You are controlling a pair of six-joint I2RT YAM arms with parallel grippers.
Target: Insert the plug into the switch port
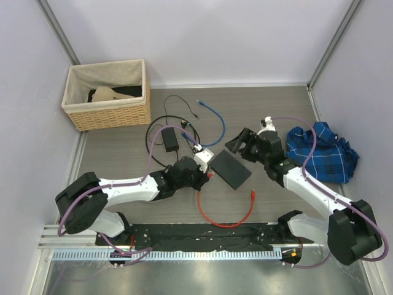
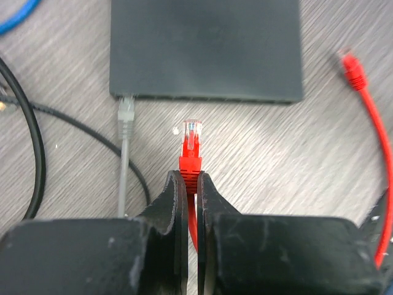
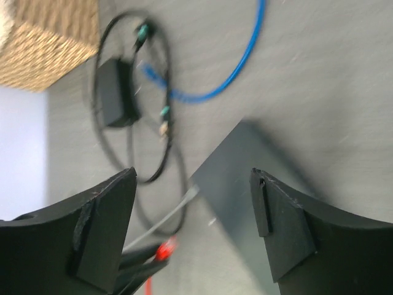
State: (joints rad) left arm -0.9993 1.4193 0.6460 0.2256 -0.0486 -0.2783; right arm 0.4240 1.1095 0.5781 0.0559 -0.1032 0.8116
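The switch (image 1: 231, 169) is a flat dark box in the middle of the table; it also shows in the left wrist view (image 2: 206, 46) and the right wrist view (image 3: 258, 178). My left gripper (image 1: 207, 174) (image 2: 191, 178) is shut on the red plug (image 2: 191, 141) of a red cable (image 1: 224, 218). The plug points at the switch's port edge, a short gap away. A grey cable (image 2: 125, 123) is plugged in at the left port. My right gripper (image 1: 244, 144) (image 3: 195, 184) is open and empty, above the switch's far corner.
A wicker basket (image 1: 109, 95) stands at the back left. A black power brick (image 1: 170, 139) with black cords and a blue cable (image 1: 214, 123) lie behind the switch. A blue plaid cloth (image 1: 323, 153) lies at the right. The red cable's other plug (image 2: 354, 69) lies right of the switch.
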